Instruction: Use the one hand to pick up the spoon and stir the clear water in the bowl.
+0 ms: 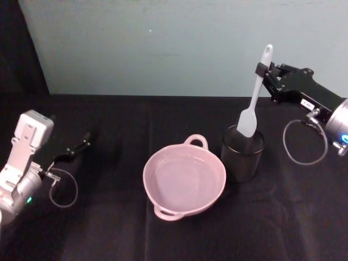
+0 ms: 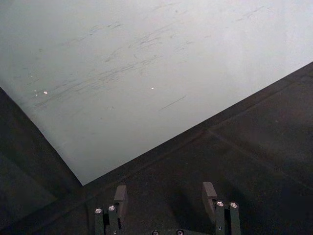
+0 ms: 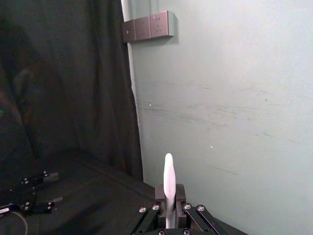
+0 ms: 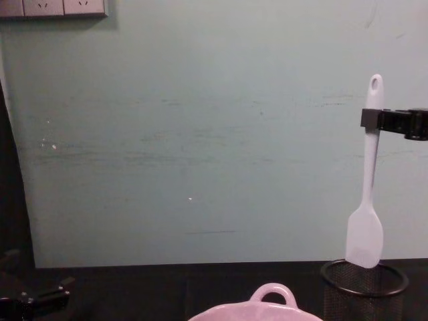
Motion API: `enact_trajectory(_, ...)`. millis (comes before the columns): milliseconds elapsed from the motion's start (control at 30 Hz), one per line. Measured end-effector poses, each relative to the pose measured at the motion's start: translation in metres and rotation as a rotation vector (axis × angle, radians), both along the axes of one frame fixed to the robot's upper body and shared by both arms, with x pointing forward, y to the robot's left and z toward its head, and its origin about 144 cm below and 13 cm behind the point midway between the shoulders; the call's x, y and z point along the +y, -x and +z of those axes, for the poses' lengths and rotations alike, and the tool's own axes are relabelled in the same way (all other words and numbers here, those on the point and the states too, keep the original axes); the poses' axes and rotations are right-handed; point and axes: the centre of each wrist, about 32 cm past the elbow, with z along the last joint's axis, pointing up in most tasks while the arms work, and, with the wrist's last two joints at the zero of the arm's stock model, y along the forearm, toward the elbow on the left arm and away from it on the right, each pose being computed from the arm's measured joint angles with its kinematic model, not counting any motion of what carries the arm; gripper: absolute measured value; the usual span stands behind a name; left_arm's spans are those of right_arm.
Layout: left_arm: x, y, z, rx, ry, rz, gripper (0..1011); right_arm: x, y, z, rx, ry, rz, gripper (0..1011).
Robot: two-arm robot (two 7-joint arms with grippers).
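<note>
Right pincer (image 1: 265,72) pinches the spoon (image 1: 253,103) high on its handle, just under the hole end. The spoon hangs near upright, long axis roughly vertical, blade down. Blade tip is at the mouth of the black mesh cup (image 1: 242,157); cannot tell if it clears the rim. Bowl (image 1: 152,171) sits on the dark surface (image 1: 109,228), just beside the cup, to its left and a little nearer. So from the held spoon the bowl lies left, nearer and lower. The right arm is the nearer one and has the tool. Left pincer (image 1: 82,144) is parked low on the left side, fingers spread, empty.

Judgement: pickup looks done, stirring not yet begun. Next move calls for lifting the blade free of the cup, shifting left over the bowl, then lowering. Risk: the blade catches the cup rim and tips the cup.
</note>
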Motion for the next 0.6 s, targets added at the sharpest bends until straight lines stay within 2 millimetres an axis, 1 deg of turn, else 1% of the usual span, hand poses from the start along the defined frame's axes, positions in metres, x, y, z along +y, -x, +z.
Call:
enact_trajectory(467, 0.0000, 0.0000, 0.0000, 0.000, 0.000, 0.000, 1005, 0.0001, 0.0000, -0.0013, 0.002, -0.003, 0.000, 118)
enact_trajectory(600, 0.0000, 0.0000, 0.0000, 0.000, 0.000, 0.000, 1005, 0.0078, -0.0001, 0.0005, -0.013, 0.012, 0.012, 118)
